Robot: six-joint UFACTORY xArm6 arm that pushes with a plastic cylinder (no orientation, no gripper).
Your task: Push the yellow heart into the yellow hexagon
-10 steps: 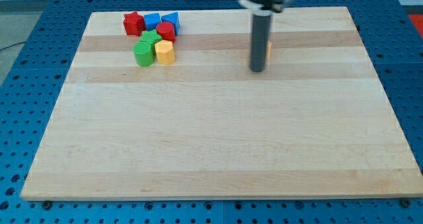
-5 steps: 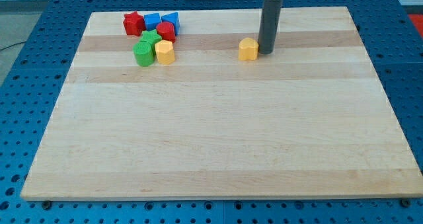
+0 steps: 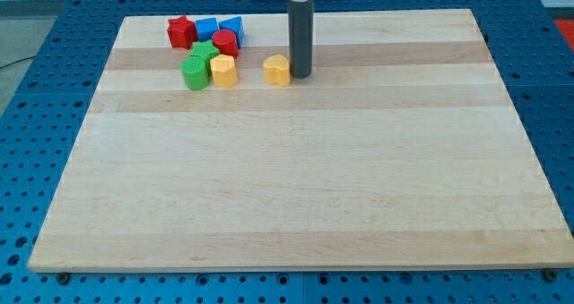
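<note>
The yellow heart (image 3: 277,71) lies near the view's top, a little left of centre. My tip (image 3: 300,75) touches its right side. The yellow hexagon (image 3: 223,71) sits a short gap to the heart's left, at the right edge of a cluster of blocks. The dark rod rises straight up from the tip to the view's top edge.
The cluster at the top left holds a green cylinder (image 3: 193,73), a green star (image 3: 205,51), a red cylinder (image 3: 225,42), a red block (image 3: 181,31), a blue cube (image 3: 206,28) and a blue triangle (image 3: 233,25). The wooden board (image 3: 287,178) lies on a blue perforated table.
My tip moved from in front of the heart to its right side, then slid left, pushing the heart leftwards towards the yellow hexagon. The cluster has not moved.
</note>
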